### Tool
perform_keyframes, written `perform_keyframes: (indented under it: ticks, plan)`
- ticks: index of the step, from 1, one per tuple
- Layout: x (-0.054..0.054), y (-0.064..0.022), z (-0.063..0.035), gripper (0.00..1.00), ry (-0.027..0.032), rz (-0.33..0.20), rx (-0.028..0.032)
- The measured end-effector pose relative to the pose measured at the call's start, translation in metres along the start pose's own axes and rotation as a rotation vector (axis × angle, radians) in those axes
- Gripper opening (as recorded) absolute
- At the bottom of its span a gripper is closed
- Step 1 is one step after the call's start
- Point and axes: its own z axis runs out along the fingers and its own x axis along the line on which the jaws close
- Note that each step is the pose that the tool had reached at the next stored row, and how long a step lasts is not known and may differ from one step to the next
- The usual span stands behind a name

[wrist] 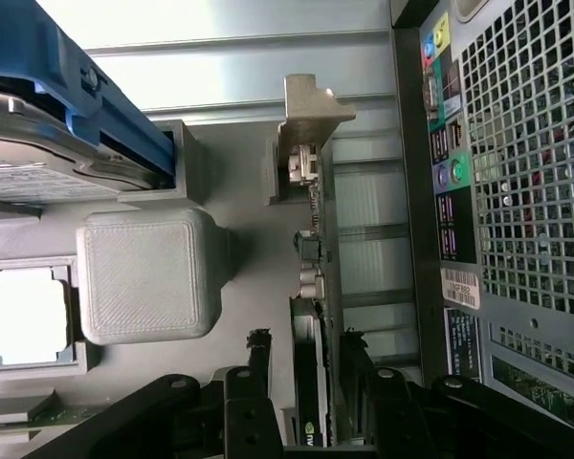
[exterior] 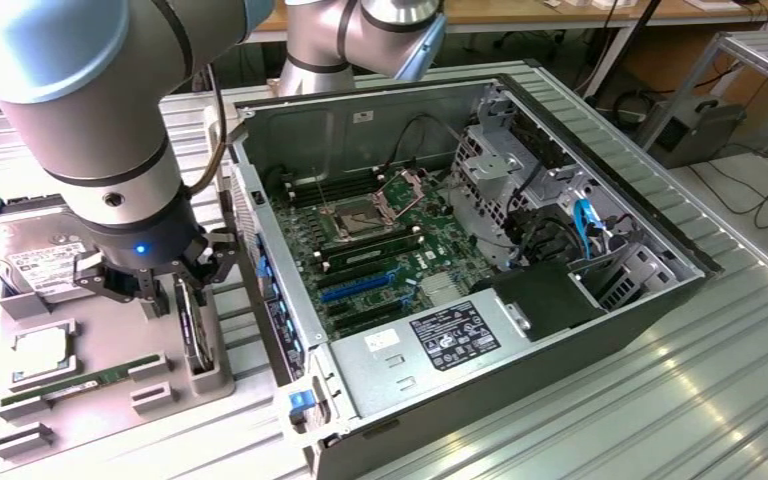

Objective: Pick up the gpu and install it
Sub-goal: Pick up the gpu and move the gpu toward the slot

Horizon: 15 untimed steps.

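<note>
The gpu [exterior: 196, 338], a thin dark card, stands on edge in a slot of the grey fixture [exterior: 107, 335] at the exterior view's left. In the wrist view the gpu [wrist: 312, 378] runs edge-on, its metal bracket [wrist: 306, 120] at the far end. My gripper [exterior: 179, 296] hangs straight down over it, open. Its black fingers [wrist: 258, 352] straddle the card, one on each side, with a narrow gap still visible. The open computer case [exterior: 611, 330] lies next to the fixture, with blue expansion slots [exterior: 357, 290] on its motherboard.
The fixture also carries a silver hard drive [exterior: 24, 255] with a blue rail [wrist: 105, 105], a CPU [exterior: 40, 345] and a green RAM stick [exterior: 80, 384]. The case's rear panel [wrist: 517, 191] stands close beside the gpu. Everything rests on a ribbed metal table [exterior: 704, 400].
</note>
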Motion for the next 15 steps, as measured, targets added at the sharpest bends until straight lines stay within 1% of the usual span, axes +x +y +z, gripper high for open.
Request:
perform_keyframes:
  ticks: [8,15]
  plan:
    - [0.0001,-0.0007,0.0027,0.42,-0.0004,0.000,0.0007]
    - [0.0000,-0.0036,0.0032,0.42,-0.0003,0.000,0.0009]
